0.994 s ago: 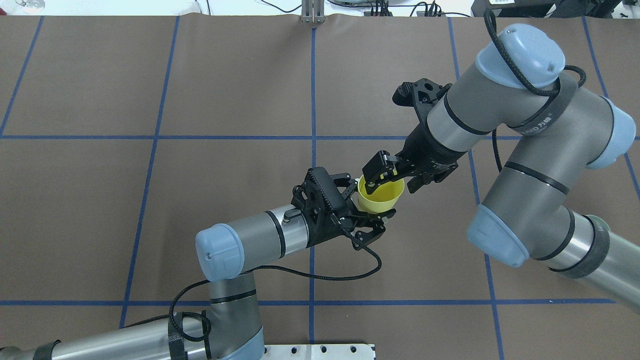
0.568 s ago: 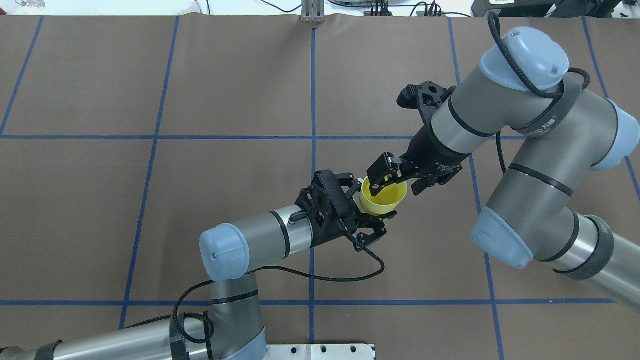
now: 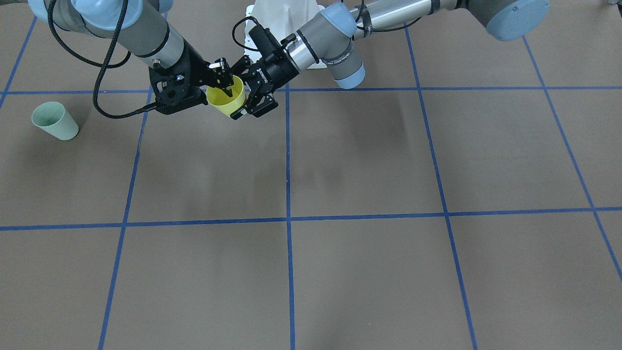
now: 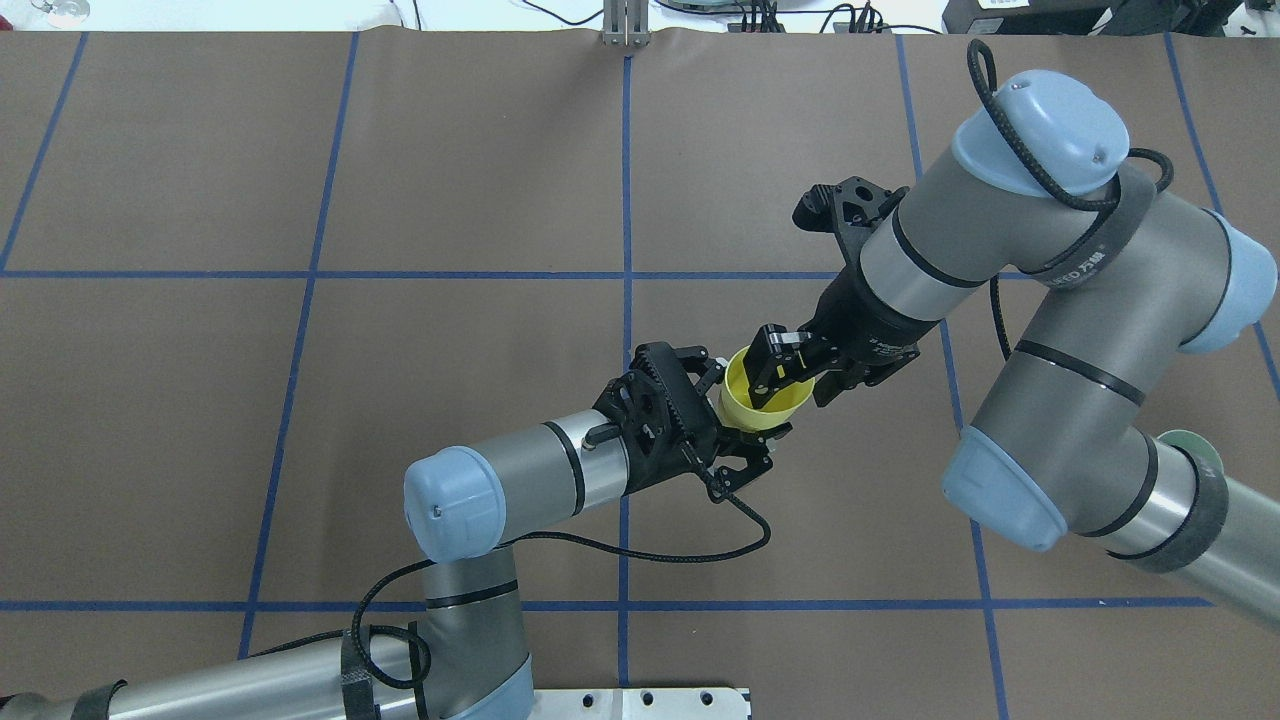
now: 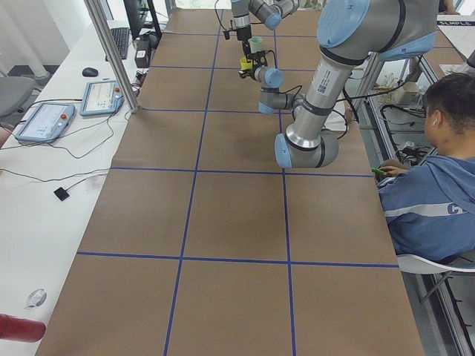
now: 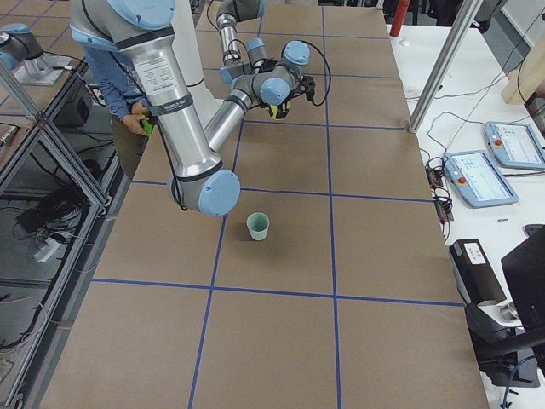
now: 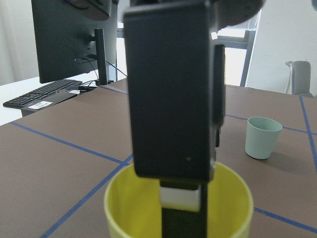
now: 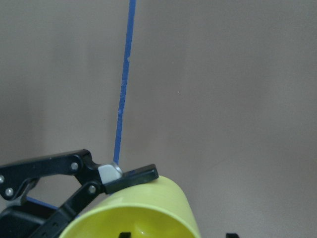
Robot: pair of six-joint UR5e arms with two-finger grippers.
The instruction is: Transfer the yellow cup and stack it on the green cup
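Observation:
The yellow cup [image 4: 765,405] is held in the air over the middle of the table, rim up and tilted. My left gripper [image 4: 745,400] is shut on its body, one finger on each side. My right gripper [image 4: 795,385] is open and straddles the rim, with one finger [image 7: 168,99] inside the cup and the other outside, clear of the wall. The green cup [image 3: 53,121] stands upright on the table far off on my right side. It also shows in the left wrist view [image 7: 262,144], and in the overhead view it peeks out behind my right elbow [image 4: 1195,447].
Blue tape lines [image 4: 626,200] divide the brown table cover. A seated operator [image 5: 438,170] is at the table edge beside the robot base. A side table with tablets [image 6: 490,175] and a metal post [image 6: 443,60] runs along the far side.
My right gripper has partly closed, with its finger still inside the yellow cup. My left gripper has barely moved, still holding the cup.

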